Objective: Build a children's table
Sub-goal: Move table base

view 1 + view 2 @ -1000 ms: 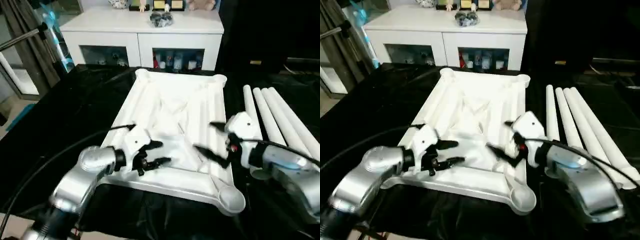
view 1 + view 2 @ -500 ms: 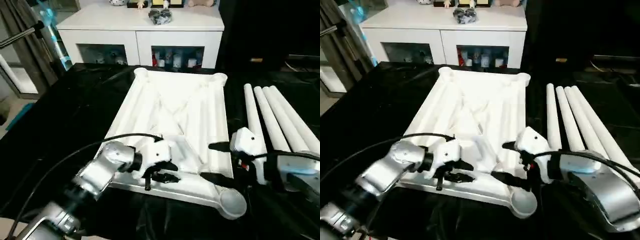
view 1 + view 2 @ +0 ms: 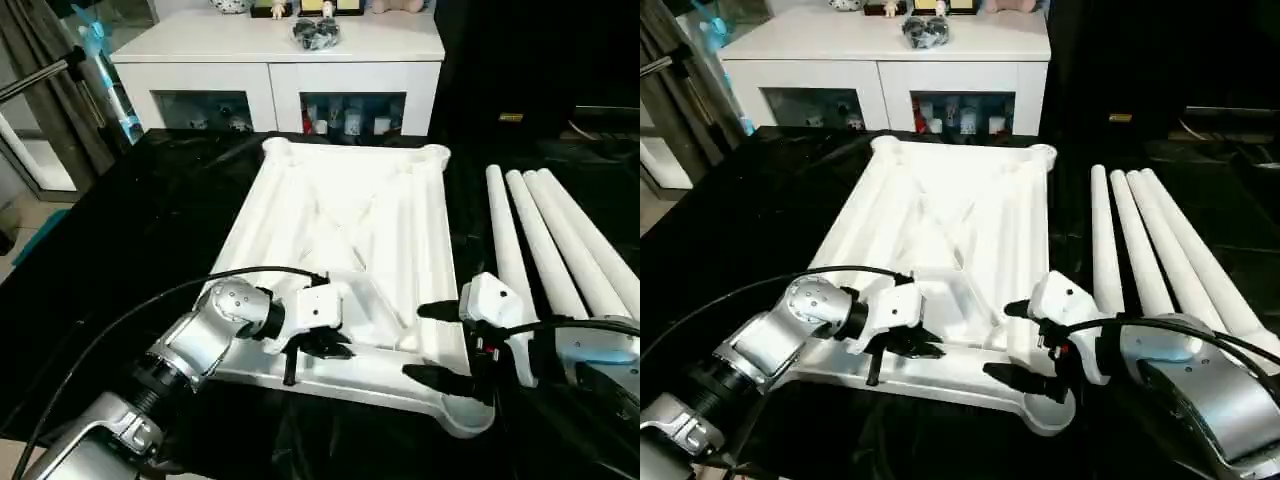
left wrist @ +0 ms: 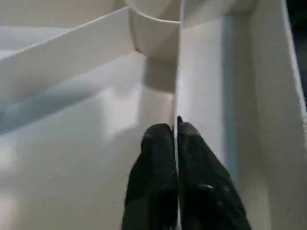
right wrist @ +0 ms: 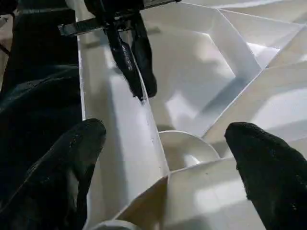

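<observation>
White plastic tabletop (image 3: 340, 215), stiff and light I judged; my left gripper (image 4: 175, 132) pinched a thin rib, right gripper (image 3: 437, 342) spread wide at the corner socket (image 3: 462, 410).

Setting: domestic-style room, likely a living room or a staged home set.
- White cabinet (image 3: 275, 75), top centre of the head views: low sideboard with two glass doors, small colourful items on the shelves behind them.
- Ornaments (image 3: 318, 32) on the cabinet top: a dark round cluster, small figurines and a soft toy at the upper edge.
- Grey curtain (image 3: 45, 75), upper left, with pale floor beneath it.
- Black cloth (image 3: 130, 230) covering the work surface, centre and lower frame.
</observation>
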